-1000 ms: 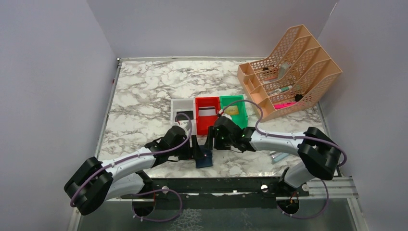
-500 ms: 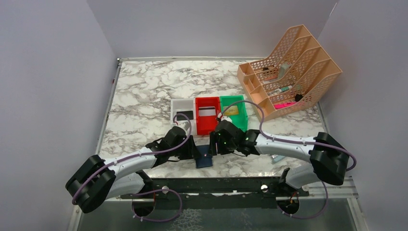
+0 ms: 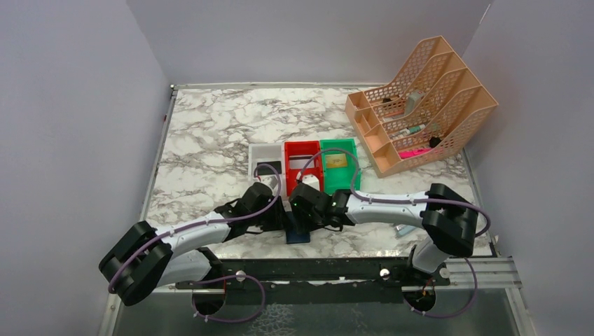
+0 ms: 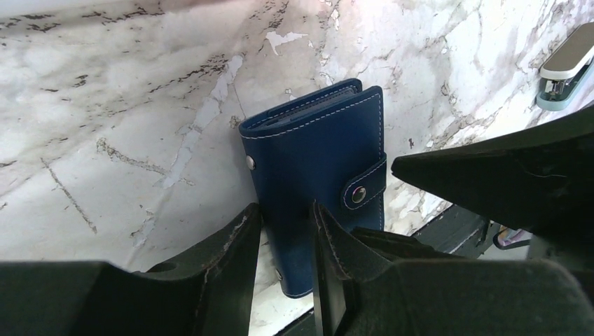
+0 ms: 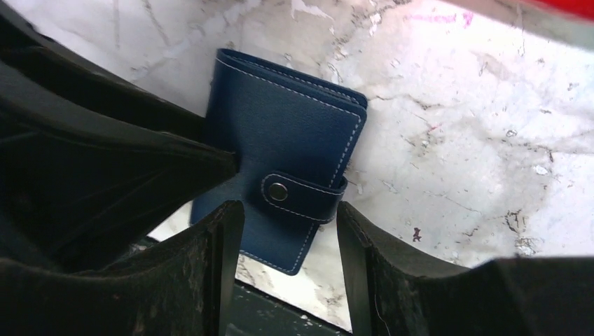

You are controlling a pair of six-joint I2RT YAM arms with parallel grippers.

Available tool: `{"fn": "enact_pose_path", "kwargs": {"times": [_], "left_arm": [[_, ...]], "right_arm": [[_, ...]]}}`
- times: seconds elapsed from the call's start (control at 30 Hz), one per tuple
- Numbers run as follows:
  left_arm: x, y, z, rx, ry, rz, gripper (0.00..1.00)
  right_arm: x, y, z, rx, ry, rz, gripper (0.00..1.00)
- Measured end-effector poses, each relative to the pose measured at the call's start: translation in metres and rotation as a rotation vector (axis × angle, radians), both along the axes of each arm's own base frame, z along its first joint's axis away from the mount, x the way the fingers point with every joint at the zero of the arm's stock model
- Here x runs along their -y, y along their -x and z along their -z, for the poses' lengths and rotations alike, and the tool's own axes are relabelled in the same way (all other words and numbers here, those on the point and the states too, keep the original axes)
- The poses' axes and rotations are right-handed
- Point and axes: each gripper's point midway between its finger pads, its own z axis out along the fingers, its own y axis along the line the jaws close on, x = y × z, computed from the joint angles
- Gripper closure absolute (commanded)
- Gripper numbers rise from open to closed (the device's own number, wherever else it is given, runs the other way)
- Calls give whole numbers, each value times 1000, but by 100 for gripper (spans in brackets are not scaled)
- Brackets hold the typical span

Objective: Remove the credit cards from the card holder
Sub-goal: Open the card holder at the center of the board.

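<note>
The card holder (image 3: 299, 235) is a navy wallet lying flat and closed near the table's front edge, with its snap tab fastened. My left gripper (image 4: 286, 234) hangs low over its left edge (image 4: 315, 150), jaws a narrow gap apart and holding nothing. My right gripper (image 5: 287, 234) is open and straddles the tab end of the holder (image 5: 280, 147). A black card (image 3: 269, 168) lies in the white bin (image 3: 262, 151). A gold card (image 3: 337, 161) lies in the green bin (image 3: 352, 168). A whitish card (image 3: 297, 163) shows in the red bin (image 3: 302, 146).
A peach mesh organiser (image 3: 420, 105) with pens stands at the back right. A silver-blue stapler (image 4: 566, 64) lies right of the holder, also in the top view (image 3: 402, 229). The two grippers are close together; the black table edge runs just below the holder.
My right gripper has swung left and toward the front edge, ending over the card holder. My left arm has barely moved. The holder stays closed in place.
</note>
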Motion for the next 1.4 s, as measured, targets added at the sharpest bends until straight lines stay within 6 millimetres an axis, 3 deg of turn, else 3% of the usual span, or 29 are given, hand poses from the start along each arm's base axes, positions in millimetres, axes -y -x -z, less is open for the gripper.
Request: {"fn": "enact_pose_path", "kwargs": {"times": [0.2, 0.37, 0.93, 1.23, 1.4], "left_arm": [[-2, 2, 0, 5, 3, -2, 65], [-2, 2, 0, 7, 2, -4, 65], [-4, 2, 3, 19, -6, 4, 75], [-5, 2, 4, 32, 1, 1, 77], [-5, 2, 3, 36, 0, 1, 77]], "right_arm": [[4, 6, 17, -4, 67, -5, 42], [2, 3, 18, 13, 94, 14, 45], [4, -8, 15, 59, 108, 89, 72], [15, -10, 17, -87, -174, 124, 74], [22, -13, 15, -139, -264, 147, 61]]}}
